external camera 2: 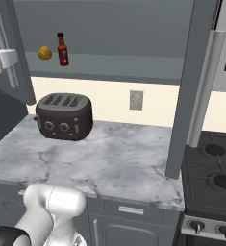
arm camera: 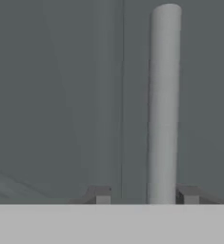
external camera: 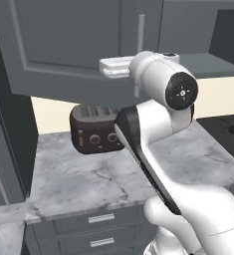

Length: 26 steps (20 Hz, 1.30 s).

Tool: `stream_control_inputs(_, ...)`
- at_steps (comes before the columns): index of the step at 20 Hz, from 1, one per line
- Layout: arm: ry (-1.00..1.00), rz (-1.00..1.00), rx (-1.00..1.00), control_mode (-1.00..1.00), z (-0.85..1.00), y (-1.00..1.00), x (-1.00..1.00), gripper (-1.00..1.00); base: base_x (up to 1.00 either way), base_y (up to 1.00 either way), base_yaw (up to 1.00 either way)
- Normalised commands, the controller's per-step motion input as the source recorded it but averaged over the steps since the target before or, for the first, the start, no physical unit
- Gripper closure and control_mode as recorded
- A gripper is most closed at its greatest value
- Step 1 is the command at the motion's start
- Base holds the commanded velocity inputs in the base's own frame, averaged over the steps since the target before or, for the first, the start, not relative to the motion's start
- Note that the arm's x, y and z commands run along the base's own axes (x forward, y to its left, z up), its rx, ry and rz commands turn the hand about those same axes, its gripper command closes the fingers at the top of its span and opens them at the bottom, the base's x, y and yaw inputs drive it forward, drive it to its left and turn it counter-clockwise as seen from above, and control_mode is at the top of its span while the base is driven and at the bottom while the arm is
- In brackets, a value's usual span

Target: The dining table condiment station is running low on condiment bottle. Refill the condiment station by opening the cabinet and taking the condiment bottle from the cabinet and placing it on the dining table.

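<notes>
The cabinet (external camera 2: 124, 29) stands with both doors swung out. On its shelf at the upper left stands the condiment bottle (external camera 2: 62, 49), dark red with a black cap, next to a round yellow item (external camera 2: 44, 53). My gripper (external camera 2: 7, 60) is at the left door's long silver handle (external camera 2: 1, 43). In the hand view the handle (arm camera: 163, 105) runs upright between the fingertips (arm camera: 187, 194), close to the right one and apart from the left, so the gripper (arm camera: 145, 195) is open around it. From the left, my hand (external camera: 119, 67) sits at the door (external camera: 63, 40). The dining table is out of view.
A dark toaster (external camera 2: 65, 115) sits on the short marble counter (external camera 2: 109, 158) below the cabinet. The right door (external camera 2: 189, 86) juts out over the counter's right end, beside a black stove (external camera 2: 215, 168). Drawers (external camera: 101, 219) run under the counter's front edge.
</notes>
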Motion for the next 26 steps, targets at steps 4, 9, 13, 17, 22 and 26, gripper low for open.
stream_control_inputs(4, 0.04, 0.16, -0.04, -1.0, -0.11, 1.0, -0.99, 1.0, 0.0, 0.0, 0.0)
stream_control_inputs(9, 0.02, 0.16, -0.03, -1.0, -0.16, 0.97, -0.87, -1.0, 0.0, 0.0, 0.0)
stream_control_inputs(13, 0.0, 0.03, 0.09, -1.0, -0.03, 0.01, -0.63, -1.0, 0.0, 0.0, 0.0)
stream_control_inputs(17, 0.0, 0.0, 0.25, -1.0, 0.01, -0.8, -0.3, -1.0, 0.0, 0.0, 0.0)
stream_control_inputs(22, 0.02, 0.06, 0.28, -1.0, 0.0, -1.0, 0.04, -1.0, 0.0, 0.0, 0.0)
stream_control_inputs(26, 0.1, 0.27, 0.3, -1.0, -0.19, -0.87, 0.76, -1.0, 0.0, 0.0, 0.0)
